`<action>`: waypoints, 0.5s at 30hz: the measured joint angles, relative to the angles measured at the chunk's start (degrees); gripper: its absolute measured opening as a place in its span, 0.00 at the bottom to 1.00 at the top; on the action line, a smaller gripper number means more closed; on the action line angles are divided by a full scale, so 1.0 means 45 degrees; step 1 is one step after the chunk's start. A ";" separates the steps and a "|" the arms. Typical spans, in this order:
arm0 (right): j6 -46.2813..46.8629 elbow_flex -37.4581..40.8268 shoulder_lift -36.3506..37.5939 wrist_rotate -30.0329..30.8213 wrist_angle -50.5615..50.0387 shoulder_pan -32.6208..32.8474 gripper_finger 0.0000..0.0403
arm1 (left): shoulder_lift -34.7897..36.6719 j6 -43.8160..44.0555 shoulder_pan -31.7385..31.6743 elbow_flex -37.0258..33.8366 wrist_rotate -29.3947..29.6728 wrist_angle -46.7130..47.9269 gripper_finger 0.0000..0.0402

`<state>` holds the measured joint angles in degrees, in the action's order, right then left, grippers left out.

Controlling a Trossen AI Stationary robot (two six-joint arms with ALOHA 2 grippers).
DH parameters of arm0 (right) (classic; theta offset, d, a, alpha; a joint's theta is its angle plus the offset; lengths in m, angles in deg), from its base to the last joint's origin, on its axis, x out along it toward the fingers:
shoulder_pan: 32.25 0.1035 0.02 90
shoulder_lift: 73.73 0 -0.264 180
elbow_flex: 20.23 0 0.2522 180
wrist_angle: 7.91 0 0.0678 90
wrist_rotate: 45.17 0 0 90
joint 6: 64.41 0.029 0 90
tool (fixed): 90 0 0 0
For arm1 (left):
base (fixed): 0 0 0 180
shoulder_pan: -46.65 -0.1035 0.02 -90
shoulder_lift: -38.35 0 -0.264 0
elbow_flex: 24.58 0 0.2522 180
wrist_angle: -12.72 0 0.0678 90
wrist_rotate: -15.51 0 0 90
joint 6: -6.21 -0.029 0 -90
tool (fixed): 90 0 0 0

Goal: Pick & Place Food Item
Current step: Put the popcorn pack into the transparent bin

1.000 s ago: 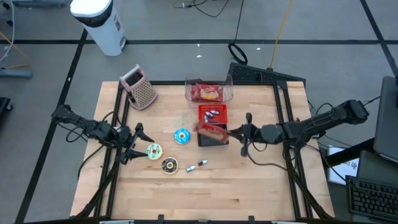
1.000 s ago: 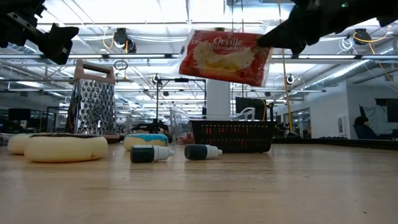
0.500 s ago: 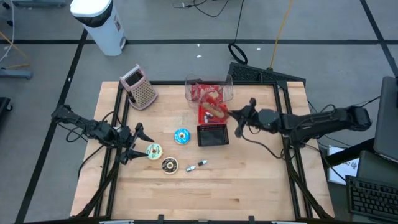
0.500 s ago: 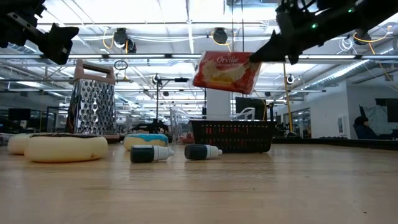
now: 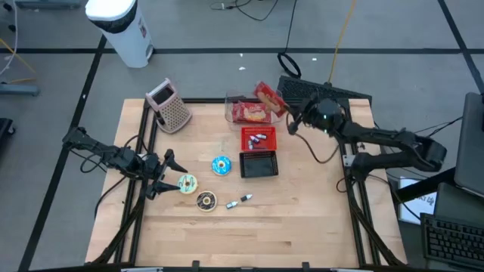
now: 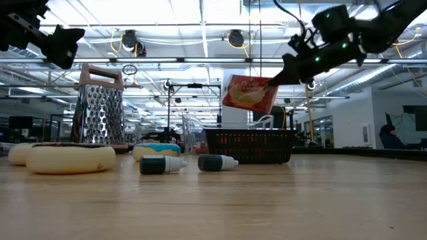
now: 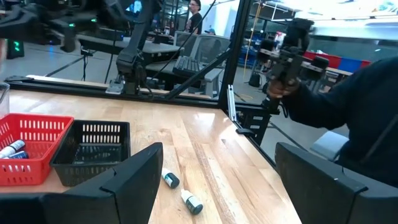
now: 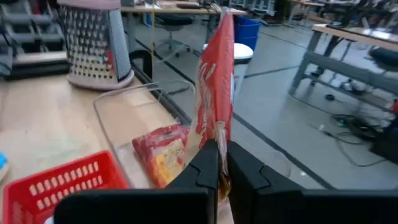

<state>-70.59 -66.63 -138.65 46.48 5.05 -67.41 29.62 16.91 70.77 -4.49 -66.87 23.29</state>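
At twelve o'clock on the desk point(image 5: 302, 227), our right end effector point(image 5: 281, 113) pinches a popcorn packet point(image 5: 269, 98) over the clear bin point(image 5: 229, 108). One packet already inside; release remains. Left end effector point(image 5: 168, 175) waits at nine o'clock, wide open, empty.

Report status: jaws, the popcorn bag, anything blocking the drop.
Right gripper shut on popcorn bag, held above clear bin. Left gripper open, idle by donuts. One bag already in bin; nothing blocking.

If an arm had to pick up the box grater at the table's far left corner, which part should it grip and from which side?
Grip the pink handle at the top of the box grater, coming down from above. In the low view it stands upright, its perforated metal body widening toward the base, so the narrow handle probably suits a two-finger gripper best. The clear bin stands well apart, leaving room to descend.
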 joint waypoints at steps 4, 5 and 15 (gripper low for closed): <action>0.0083 -0.0236 -0.1237 -0.1479 0.1543 -0.1388 0.01 | 0.0000 0.0000 0.0000 0.0000 0.0005 -0.0003 0.77; -0.0098 -0.0421 -0.1560 -0.1986 0.1748 -0.1664 0.01 | 0.0000 0.0000 0.0000 0.0000 0.0000 0.0002 0.77; -0.1203 -0.3208 -0.4234 -0.6456 0.1543 -0.2264 0.01 | 0.0000 0.0000 0.0000 0.0005 0.0000 0.0002 0.77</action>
<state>-76.01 -81.07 -157.71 17.43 11.99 -77.59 29.62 16.91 70.77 -4.47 -66.87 23.30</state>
